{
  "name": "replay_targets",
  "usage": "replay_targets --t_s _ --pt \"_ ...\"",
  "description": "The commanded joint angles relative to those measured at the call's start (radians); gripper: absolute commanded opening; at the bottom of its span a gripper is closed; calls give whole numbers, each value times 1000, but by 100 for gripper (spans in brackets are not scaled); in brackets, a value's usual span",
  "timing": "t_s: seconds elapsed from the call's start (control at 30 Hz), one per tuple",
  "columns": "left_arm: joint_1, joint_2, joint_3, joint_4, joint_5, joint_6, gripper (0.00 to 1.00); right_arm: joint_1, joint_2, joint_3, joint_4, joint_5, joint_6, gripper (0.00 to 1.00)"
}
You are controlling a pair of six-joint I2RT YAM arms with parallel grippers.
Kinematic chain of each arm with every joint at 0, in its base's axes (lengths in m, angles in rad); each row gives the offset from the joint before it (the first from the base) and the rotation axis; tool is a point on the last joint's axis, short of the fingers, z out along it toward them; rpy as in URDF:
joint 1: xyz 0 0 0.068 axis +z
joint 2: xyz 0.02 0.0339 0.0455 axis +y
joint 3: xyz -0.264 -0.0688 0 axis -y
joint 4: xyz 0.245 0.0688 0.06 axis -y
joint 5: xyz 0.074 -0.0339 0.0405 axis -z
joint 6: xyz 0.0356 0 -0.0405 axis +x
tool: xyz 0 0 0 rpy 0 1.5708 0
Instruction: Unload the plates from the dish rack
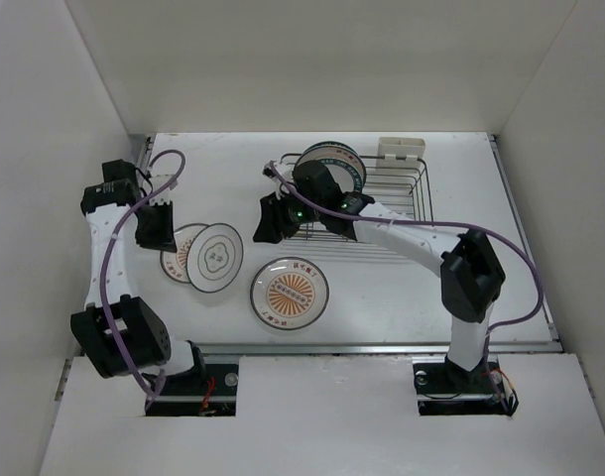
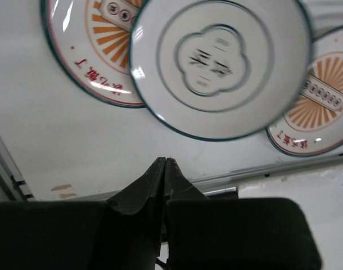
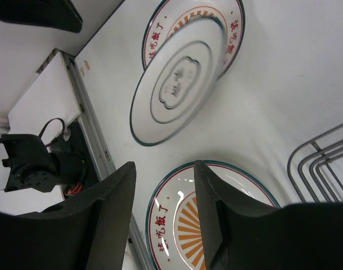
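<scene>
The dish rack [image 1: 407, 193] stands at the back right with plates [image 1: 332, 164] upright in its left end. Three plates lie on the table: an orange sunburst plate [image 1: 290, 292] in front, and a white plate with a cloud outline [image 1: 215, 258] leaning across another sunburst plate [image 1: 176, 256]. The cloud plate [image 2: 219, 64] looks blurred. My left gripper [image 1: 156, 238] hangs just left of that pair, shut with nothing in it [image 2: 165, 160]. My right gripper [image 1: 266, 230] is open and holds nothing, above the front sunburst plate [image 3: 183, 225], left of the rack wires [image 3: 323, 163].
A white plastic caddy [image 1: 402, 151] is clipped to the rack's far edge. White walls close in the table on the left, back and right. A metal rail [image 1: 382, 347] runs along the near edge, with both arm bases in front of it.
</scene>
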Motion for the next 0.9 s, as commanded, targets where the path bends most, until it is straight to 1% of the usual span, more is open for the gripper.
replay_targets --t_s 0.0,0.07,0.17,0.2,0.23,0.27,0.3,0.33,0.37,0.4,0.43,0.47,0.5,0.53,0.57,0.63,0.7,0.77,0.87 --pt "33 21 34 42 -69 -36 0 3 -63 31 -21 57 -10 52" --pt "42 67 43 56 -81 -57 0 3 -78 19 -21 57 -10 52" --pt "54 93 71 56 -59 -73 0 3 -107 -8 -12 67 -10 52" --pt "54 108 85 56 -37 -64 0 3 -107 -8 -12 58 -10 55" --pt "54 122 85 42 -26 -64 0 3 -107 -8 -12 58 -10 55" --pt "54 133 97 32 -26 -64 0 3 -107 -8 -24 58 -10 55" --pt "54 145 108 32 -58 -64 0 3 -107 -8 -25 58 -10 56" --pt "54 176 108 21 -70 -51 14 3 -107 -17 -25 67 -10 56" --pt "54 194 120 3 -70 -29 20 3 -107 -17 -25 67 -10 56" --pt "54 212 144 -28 -8 4 27 3 -107 -27 -25 67 -10 56" --pt "54 245 154 -63 40 37 36 3 -107 -28 -25 67 -10 56" --pt "54 254 154 -126 86 95 54 3 -98 -28 -25 67 -10 56" --pt "43 254 154 -142 112 110 61 3 -98 -28 -34 67 -10 57" --pt "24 266 145 -142 87 110 66 3 -98 -28 -34 77 -10 57" --pt "-24 266 132 -113 57 110 69 12 -98 -38 -34 77 -10 57" --pt "-61 291 109 -74 2 85 70 12 -98 -52 -25 86 -1 58" --pt "-85 354 120 -74 11 85 70 12 -107 -80 -25 97 0 59" --pt "-86 432 163 -62 2 44 70 12 -116 -110 -25 106 0 59" --pt "-86 507 219 -62 2 32 70 12 -152 -144 -6 115 0 59"
